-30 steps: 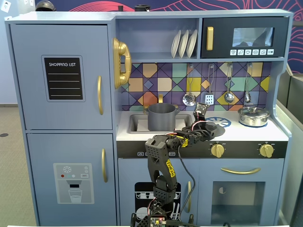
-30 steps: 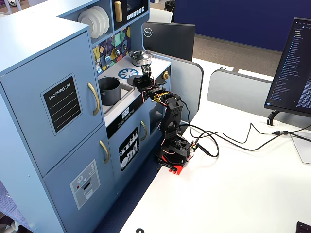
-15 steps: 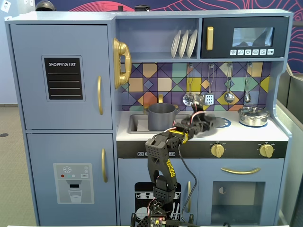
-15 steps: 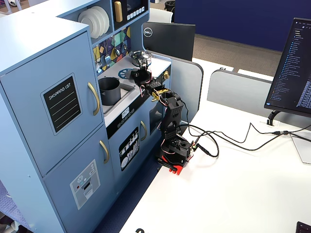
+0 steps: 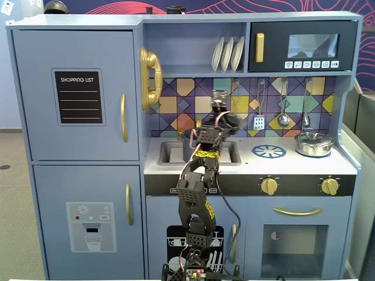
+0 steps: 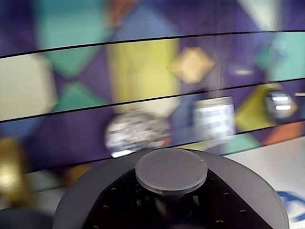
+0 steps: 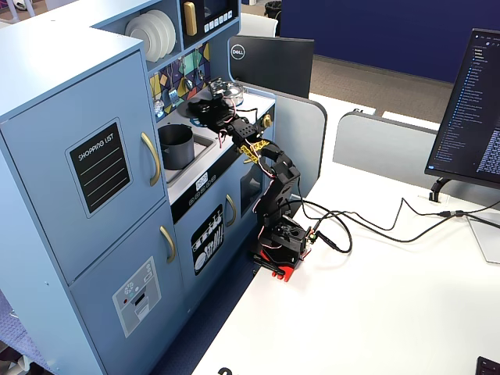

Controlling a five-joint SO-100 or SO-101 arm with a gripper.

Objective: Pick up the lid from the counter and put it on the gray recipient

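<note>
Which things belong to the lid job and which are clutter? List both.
Job: lid, held in the gripper; gray pot in the sink recess; counter.
Clutter: silver pot, plates, hanging ladle, monitor.

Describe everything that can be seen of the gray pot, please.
The pot is a matte dark-gray cylinder with a slightly flared rim, open on top with no lid on it. It stands upright in the sink recess of the counter. In a fixed view from the front, the arm hides most of it, so only its left edge shows. Nothing visibly touches it except the sink.
</note>
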